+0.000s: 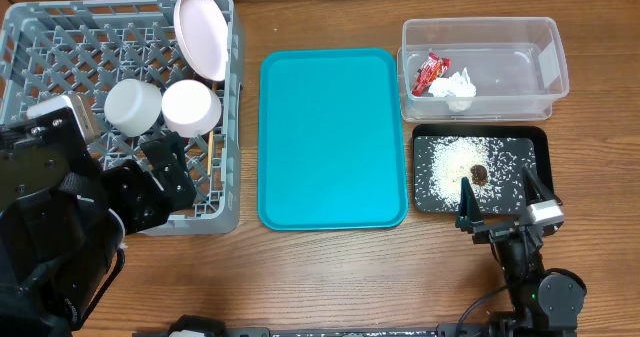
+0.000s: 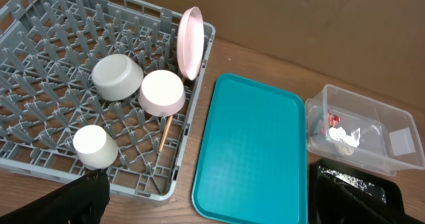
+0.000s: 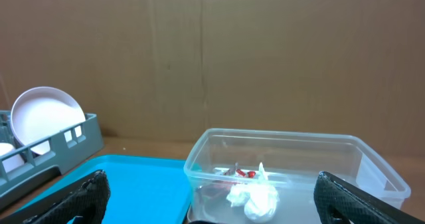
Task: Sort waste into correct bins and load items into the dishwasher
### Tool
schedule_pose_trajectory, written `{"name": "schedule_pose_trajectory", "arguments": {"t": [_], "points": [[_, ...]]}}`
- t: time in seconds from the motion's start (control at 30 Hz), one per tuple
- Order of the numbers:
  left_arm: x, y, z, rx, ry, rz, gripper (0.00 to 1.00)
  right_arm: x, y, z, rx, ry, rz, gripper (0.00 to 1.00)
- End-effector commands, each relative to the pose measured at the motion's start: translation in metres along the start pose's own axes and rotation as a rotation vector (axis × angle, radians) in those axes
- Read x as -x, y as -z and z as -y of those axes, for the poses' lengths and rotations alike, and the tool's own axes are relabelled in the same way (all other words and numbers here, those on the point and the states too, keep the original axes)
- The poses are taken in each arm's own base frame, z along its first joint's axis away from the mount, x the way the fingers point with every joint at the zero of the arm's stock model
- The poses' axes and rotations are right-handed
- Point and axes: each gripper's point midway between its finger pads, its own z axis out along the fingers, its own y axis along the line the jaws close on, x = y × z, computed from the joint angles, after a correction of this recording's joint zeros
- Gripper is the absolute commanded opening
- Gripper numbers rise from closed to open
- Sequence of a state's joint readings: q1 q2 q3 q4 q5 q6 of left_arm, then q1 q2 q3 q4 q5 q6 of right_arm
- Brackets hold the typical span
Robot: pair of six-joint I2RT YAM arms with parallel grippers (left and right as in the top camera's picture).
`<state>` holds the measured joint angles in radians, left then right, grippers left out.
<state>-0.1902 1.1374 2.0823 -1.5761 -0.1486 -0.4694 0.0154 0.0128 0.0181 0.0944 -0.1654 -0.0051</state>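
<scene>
The grey dish rack point(image 1: 60, 37) stands at the left. In it are the upright pink plate point(image 1: 203, 32), a steel-grey bowl point(image 2: 117, 78), a pinkish-white bowl point(image 2: 161, 92), a white cup point(image 2: 95, 146) and a wooden chopstick point(image 2: 164, 132). The clear tub point(image 1: 480, 22) at the back right holds the red-and-white wrapper point(image 1: 431, 72) and the napkin point(image 1: 455, 87). The black tray point(image 1: 545, 152) holds rice point(image 1: 450, 157) and the brown morsel point(image 1: 479, 173). My left gripper point(image 2: 212, 207) is open and empty over the rack. My right gripper point(image 1: 500, 199) is open and empty at the black tray's near edge.
The teal tray point(image 1: 332, 137) lies between the rack and the two bins, with nothing on it. A brown cardboard wall point(image 3: 212, 51) stands behind the table. My left arm covers the rack's near left part in the overhead view.
</scene>
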Motion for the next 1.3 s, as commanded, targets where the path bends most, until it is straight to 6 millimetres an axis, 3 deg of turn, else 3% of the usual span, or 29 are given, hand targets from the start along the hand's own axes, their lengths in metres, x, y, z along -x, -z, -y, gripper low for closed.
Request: {"name": "schedule_pose_trajectory", "arguments": {"t": [0.0,0.13,0.77,0.97,1.13,1.27], "points": [[-0.001,0.000,0.003,-0.016,0.006,-0.005,1.00,-0.012,0.001,0.003,-0.016,0.000,-0.036,1.00],[-0.001,0.000,0.003,-0.016,0.006,-0.005,1.00,-0.044,0.004,0.004,-0.024,-0.024,-0.166,1.00],[-0.002,0.001,0.000,-0.004,0.003,-0.007,1.00,-0.043,0.004,0.004,-0.024,-0.024,-0.165,1.00],[0.028,-0.008,-0.015,0.068,0.057,0.137,1.00,-0.043,0.003,0.004,-0.024,-0.024,-0.165,1.00],[0.047,-0.028,0.009,-0.103,-0.129,0.305,1.00,-0.043,0.003,0.004,-0.024,-0.024,-0.165,1.00],[0.040,-0.041,0.012,-0.168,-0.231,0.441,1.00,-0.043,0.003,0.004,-0.024,-0.024,-0.165,1.00]]}}
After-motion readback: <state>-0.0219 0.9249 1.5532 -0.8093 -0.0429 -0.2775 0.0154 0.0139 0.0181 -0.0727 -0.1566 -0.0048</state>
